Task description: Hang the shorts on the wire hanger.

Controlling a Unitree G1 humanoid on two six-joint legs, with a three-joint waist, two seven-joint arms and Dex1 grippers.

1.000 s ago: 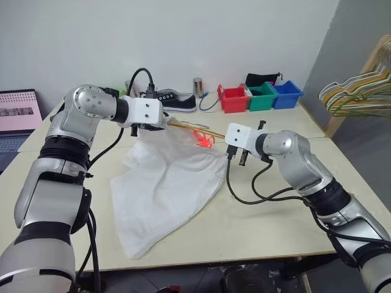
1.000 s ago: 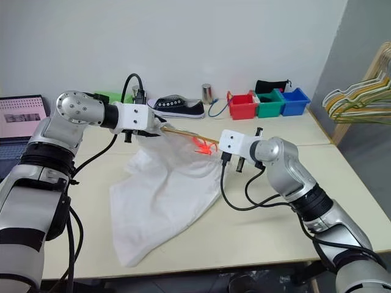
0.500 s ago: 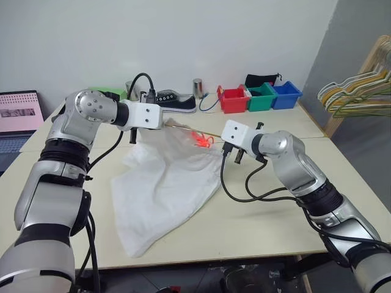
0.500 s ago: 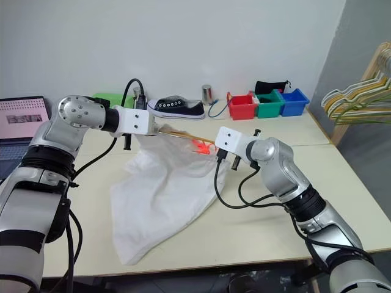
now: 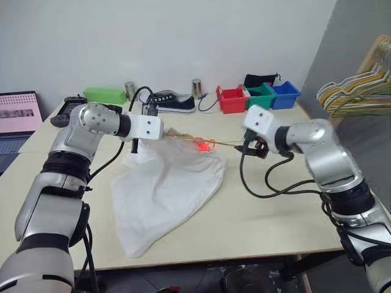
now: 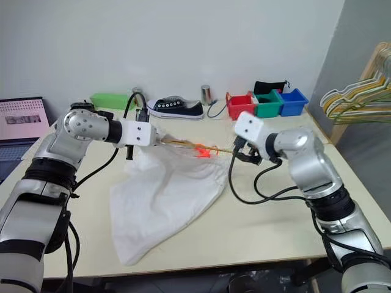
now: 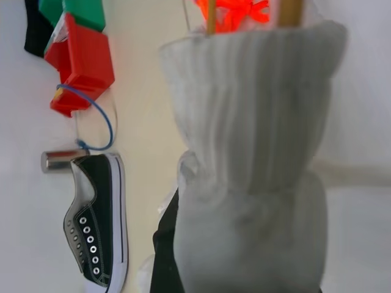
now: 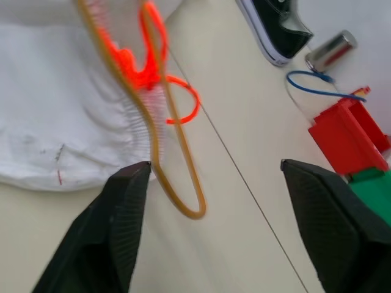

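Left end effector (image 7: 244, 268) clenched on the floppy shorts (image 5: 165, 189) and wire hanger (image 8: 160, 152); right end effector (image 8: 214, 238) released, hanger tip just ahead; best gripped at the stiff wire

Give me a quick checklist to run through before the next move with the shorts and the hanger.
1. Left gripper shut on the shorts and hanger end: ok, bunched waistband fills its wrist view.
2. Right gripper open and off the hanger: ok, fingers wide apart with the wire loop between them, untouched.
3. Hanger threaded through the waistband: ok, the wire runs into the fabric beside the drawstring.
4. Shorts fully on the hanger: not ok, most of the fabric lies on the table.
5. Hanger's hook free: cannot tell.
6. Shoe and bins out of the way: ok, they sit at the far edge.
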